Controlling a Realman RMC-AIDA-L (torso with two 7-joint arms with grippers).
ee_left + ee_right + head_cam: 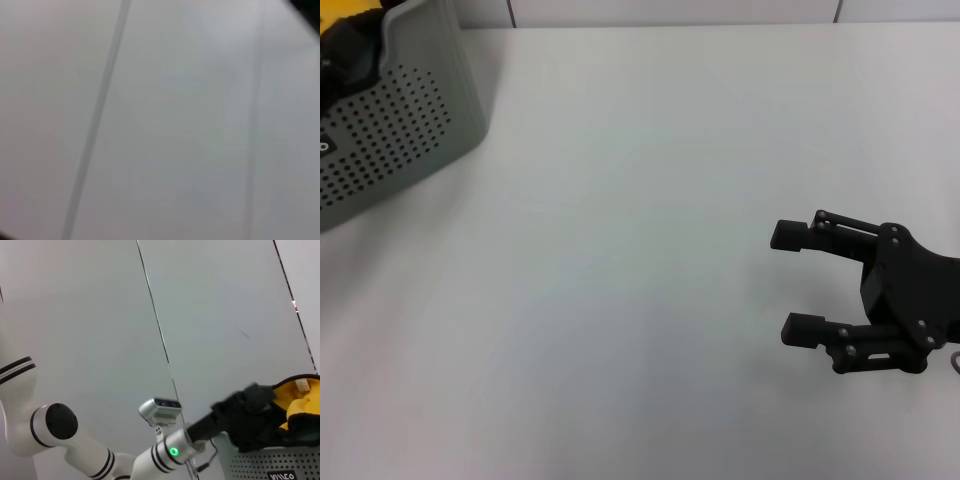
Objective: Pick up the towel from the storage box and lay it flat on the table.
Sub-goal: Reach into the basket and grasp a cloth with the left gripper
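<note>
From the head view I get only a corner of the box (405, 120) at the far left of the table (640, 250), its perforated side facing me and the rest cut off by the frame edge. A sliver of yellow towel (355, 10) shows above the rim, with the dark left gripper (350, 55) at the rim beside it; most of both is hidden there. The right wrist view gives me more: the left gripper (250, 412) sits at the box (270, 462) rim, right against the towel (297, 400), which is bunched with its yellow side up and a dark fold alongside. I cannot tell whether its fingers are closed on the cloth or merely touching it. Crumpled as it is, I cannot make out the towel's long axis or heading. The left wrist view shows me only pale panels with grey seams, nothing of the task. The right gripper (798, 280) hangs over the near right of the table, well apart from the box, jaws spread with nothing between them, fingers pointing left
</note>
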